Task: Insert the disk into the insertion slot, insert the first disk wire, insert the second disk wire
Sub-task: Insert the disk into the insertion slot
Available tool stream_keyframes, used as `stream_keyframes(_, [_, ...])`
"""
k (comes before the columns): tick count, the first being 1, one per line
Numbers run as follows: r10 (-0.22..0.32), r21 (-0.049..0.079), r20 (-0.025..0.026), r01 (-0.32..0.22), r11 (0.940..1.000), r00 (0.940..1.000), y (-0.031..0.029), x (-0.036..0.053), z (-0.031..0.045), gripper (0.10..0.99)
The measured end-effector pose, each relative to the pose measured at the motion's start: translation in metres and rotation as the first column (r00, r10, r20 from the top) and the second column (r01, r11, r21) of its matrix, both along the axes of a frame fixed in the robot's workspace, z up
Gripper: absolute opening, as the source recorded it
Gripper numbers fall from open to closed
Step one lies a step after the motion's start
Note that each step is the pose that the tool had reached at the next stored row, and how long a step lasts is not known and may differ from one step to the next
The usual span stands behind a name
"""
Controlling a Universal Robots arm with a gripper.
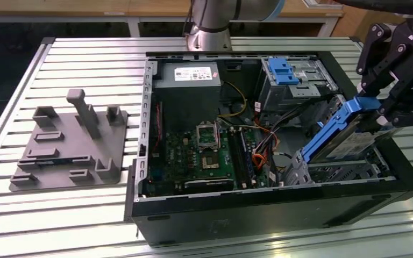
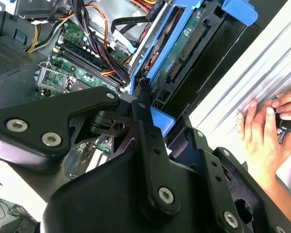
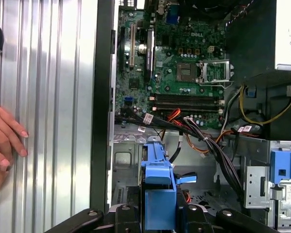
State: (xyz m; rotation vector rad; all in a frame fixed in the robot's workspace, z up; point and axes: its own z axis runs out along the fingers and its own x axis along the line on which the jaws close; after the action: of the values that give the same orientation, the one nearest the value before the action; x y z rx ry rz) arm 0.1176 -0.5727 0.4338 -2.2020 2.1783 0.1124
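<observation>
The disk, silver in a bright blue carrier, hangs steeply tilted over the front corner of the open computer case on the exterior view's right. Its lower end dips into the insertion slot, a perforated silver cage. My gripper is shut on the disk's raised upper end. In both wrist views the black fingers clamp the blue carrier. Loose black and orange wires lie between the motherboard and the cage.
A taller metal bay with a blue latch stands behind the cage. The power supply and the motherboard lie in the case. A grey fixture sits on the slatted table. A person's hand rests beside the case.
</observation>
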Motion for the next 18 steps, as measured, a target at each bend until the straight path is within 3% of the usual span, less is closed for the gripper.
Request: stream_keyframes(18, [0.0, 0.0, 0.0, 0.0, 1.0, 1.0, -0.0002, 0.0001, -0.0268, 0.365])
